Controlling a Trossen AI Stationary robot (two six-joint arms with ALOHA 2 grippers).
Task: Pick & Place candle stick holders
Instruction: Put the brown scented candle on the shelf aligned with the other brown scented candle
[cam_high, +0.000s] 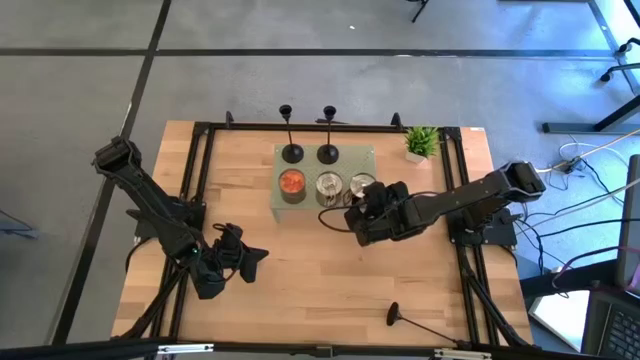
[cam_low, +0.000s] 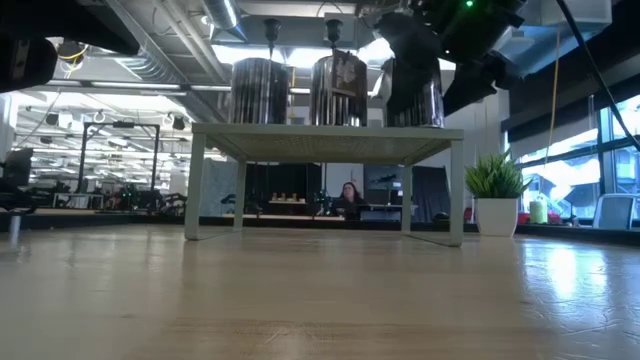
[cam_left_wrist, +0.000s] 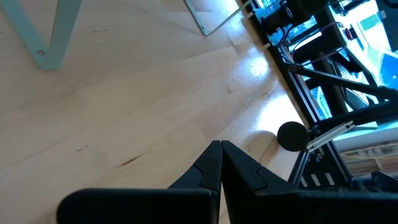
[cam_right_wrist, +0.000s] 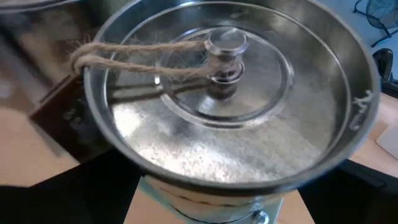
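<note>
Two black candle stick holders (cam_high: 291, 150) (cam_high: 327, 150) stand upright on their round bases at the far side of a pale green low stand (cam_high: 368, 155). A third holder (cam_high: 395, 316) lies on its side on the wooden table near the front right; its round black end (cam_left_wrist: 291, 135) also shows in the left wrist view. My right gripper (cam_high: 360, 203) is open at the rightmost silver tin (cam_right_wrist: 217, 93), a finger on either side of it. My left gripper (cam_left_wrist: 221, 155) hangs shut over the table's near left, holding nothing. My right gripper comes at the silver tin slanting down from the table's near right, its fingers (cam_right_wrist: 93, 186) standing on either side of the tin's wall below the rim (cam_right_wrist: 186, 168). The tin hides the fingertips, so I cannot tell whether they touch it. The tin sits upright on the stand.
On the stand's near side stand an orange-topped tin (cam_high: 291, 183) and two silver tins (cam_high: 328, 185) (cam_high: 362, 184), close together. The right tin's lid has a knob (cam_right_wrist: 225, 43) with twine and a brown tag (cam_right_wrist: 59, 109). A small potted plant (cam_high: 421, 142) is at the far right corner.
</note>
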